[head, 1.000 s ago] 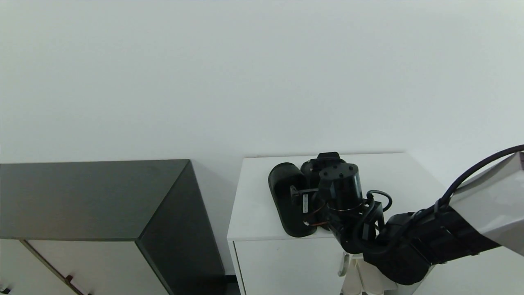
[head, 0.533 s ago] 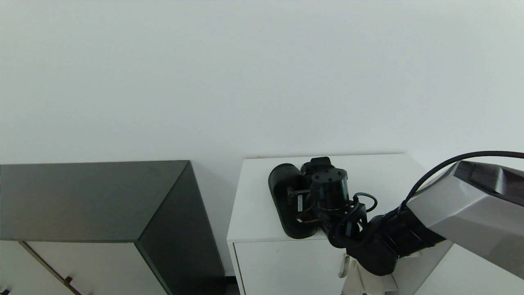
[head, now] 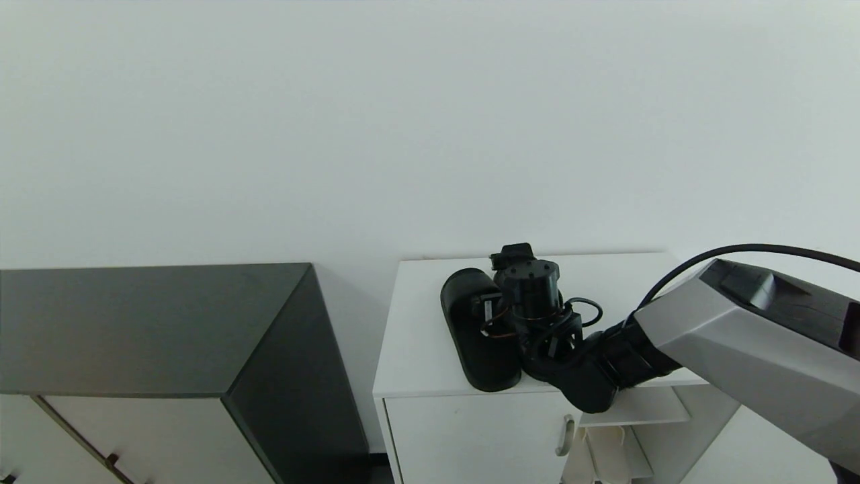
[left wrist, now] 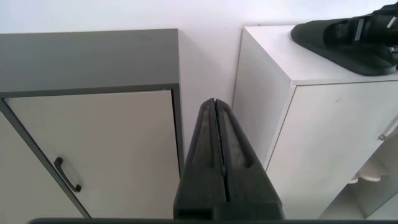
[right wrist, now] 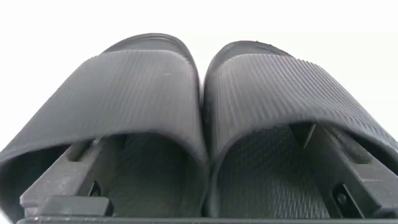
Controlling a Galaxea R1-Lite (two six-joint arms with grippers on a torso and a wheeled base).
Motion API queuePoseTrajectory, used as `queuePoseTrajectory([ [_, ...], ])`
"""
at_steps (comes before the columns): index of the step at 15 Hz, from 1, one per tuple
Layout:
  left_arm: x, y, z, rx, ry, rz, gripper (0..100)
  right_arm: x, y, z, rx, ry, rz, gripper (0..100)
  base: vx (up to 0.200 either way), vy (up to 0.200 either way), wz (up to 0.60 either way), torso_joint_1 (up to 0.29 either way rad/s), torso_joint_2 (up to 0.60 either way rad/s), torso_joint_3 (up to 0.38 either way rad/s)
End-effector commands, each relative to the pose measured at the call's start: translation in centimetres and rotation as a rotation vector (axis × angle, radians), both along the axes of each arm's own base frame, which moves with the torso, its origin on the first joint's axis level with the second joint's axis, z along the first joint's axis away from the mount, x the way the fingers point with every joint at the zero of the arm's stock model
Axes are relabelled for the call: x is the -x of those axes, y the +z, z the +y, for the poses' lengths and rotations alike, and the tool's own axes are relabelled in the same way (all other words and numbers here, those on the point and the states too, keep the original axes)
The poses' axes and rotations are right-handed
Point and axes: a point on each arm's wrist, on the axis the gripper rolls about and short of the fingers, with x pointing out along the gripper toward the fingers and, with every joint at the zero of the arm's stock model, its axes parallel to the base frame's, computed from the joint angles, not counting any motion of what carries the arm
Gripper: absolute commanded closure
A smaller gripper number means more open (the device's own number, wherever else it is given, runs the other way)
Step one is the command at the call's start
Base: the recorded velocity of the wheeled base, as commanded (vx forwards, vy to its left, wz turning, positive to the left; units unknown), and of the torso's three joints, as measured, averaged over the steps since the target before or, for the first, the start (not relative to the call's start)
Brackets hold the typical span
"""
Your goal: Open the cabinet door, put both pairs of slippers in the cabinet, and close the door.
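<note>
White cabinet (head: pixel 423 323): right-hand compartment is open with its shelf (head: pixel 638 407) visible; left door (head: pixel 470 437) sits flush. Black slippers (head: pixel 478 336): count 2, one pair. They lie side by side on the top, toward its left edge, heels at the front edge, with bare top behind and to the right. Right gripper (head: pixel 498 316) is spread wide, one finger (right wrist: pixel 69 179) inside each slipper under the strap, nothing pinched. Left gripper (left wrist: pixel 214 111) is closed tight and empty, low before the gap between white cabinet and grey cabinet (head: pixel 134 323). Pale slippers (head: pixel 598 457) sit below the shelf; count unclear.
</note>
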Motion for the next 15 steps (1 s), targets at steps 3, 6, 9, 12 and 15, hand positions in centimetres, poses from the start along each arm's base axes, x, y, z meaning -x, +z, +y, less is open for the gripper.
queuePoseTrajectory([
  [3,0.0,0.0,0.0,0.003,0.0,0.0,100,-0.5,-0.3,0.3,0.0,0.006,0.002,100,0.0,0.0,0.0,0.0,0.0,0.0],
  [6,0.0,0.0,0.0,0.004,0.0,0.0,100,-0.5,-0.2,0.3,-0.001,0.006,0.001,100,0.0,0.0,0.0,0.0,0.0,0.0],
  [9,0.0,0.0,0.0,0.004,0.0,0.0,100,-0.3,-0.1,0.3,-0.003,0.007,-0.001,100,0.0,0.0,0.0,0.0,0.0,0.0],
  [12,0.0,0.0,0.0,0.003,0.0,0.0,100,0.8,1.4,0.5,-0.017,0.026,-0.018,100,0.0,0.0,0.0,0.0,0.0,0.0],
  [15,0.0,0.0,0.0,0.004,0.0,0.0,100,4.6,3.7,-0.1,-0.017,0.079,-0.015,100,0.0,0.0,0.0,0.0,0.0,0.0],
])
